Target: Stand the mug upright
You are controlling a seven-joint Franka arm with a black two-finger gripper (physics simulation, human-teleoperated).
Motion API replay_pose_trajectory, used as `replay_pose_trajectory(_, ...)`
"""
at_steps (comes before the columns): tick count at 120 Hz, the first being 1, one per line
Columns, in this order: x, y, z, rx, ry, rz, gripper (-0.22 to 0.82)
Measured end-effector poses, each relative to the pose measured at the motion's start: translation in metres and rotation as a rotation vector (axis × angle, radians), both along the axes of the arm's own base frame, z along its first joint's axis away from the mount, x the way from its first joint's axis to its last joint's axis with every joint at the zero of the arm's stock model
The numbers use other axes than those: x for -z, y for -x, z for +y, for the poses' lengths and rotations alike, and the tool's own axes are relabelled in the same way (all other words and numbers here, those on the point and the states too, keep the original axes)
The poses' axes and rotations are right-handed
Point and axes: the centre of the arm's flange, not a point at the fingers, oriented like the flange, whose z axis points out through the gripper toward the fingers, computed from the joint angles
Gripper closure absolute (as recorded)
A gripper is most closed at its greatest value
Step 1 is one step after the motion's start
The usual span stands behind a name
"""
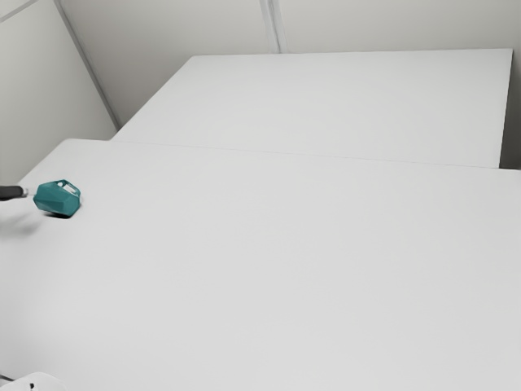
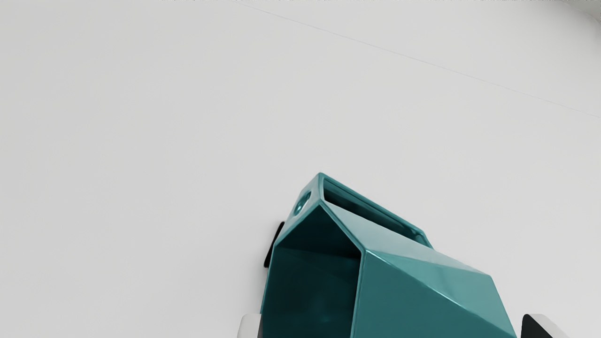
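"Pale walls (image 1: 187, 24) and a white table (image 1: 285, 269). Where's the mug?"

"Over at the exterior view's left, the teal one (image 1: 54, 200). It's tipped over: look at the wrist view, the mouth (image 2: 312, 286) opens out toward one side of the gripper (image 1: 18, 193), with the base end toward the other."

"And the handle?"

"That handle (image 2: 313, 190) sticks out from the mug's side, well clear of the fingers (image 2: 249, 327)."

"Have they got hold of it?"

"Not that I see. They stand wide apart with the mug between them, one right by the mouth and a sliver of space at the other."

"Is it resting on the table?"

"Can't tell from here. A narrow black patch (image 2: 273, 246) shows just beside it, near the mouth."

"Anything farther out?"

"A thin seam, then another white surface (image 1: 342, 98) beyond. Down at the exterior view's bottom left there's a rounded white thing (image 1: 41, 383)."
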Motion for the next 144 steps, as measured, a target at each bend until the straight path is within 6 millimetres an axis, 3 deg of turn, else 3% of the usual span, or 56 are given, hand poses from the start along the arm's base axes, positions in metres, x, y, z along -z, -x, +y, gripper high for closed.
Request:
replay_pose_trajectory(24,0.008,-0.011,-0.008,0.007,0.007,-0.020,0.00)
replay_pose_trajectory(66,0.029,-0.015,-0.018,0.016,0.041,-0.018,0.00)
replay_pose_trajectory(109,0.037,-0.022,-0.033,0.055,0.074,-0.017,0.00)
replay_pose_trajectory(131,0.035,-0.027,-0.037,0.067,0.072,-0.025,0.31)
replay_pose_trajectory(144,0.021,-0.038,-0.046,0.088,0.056,-0.036,0.51)
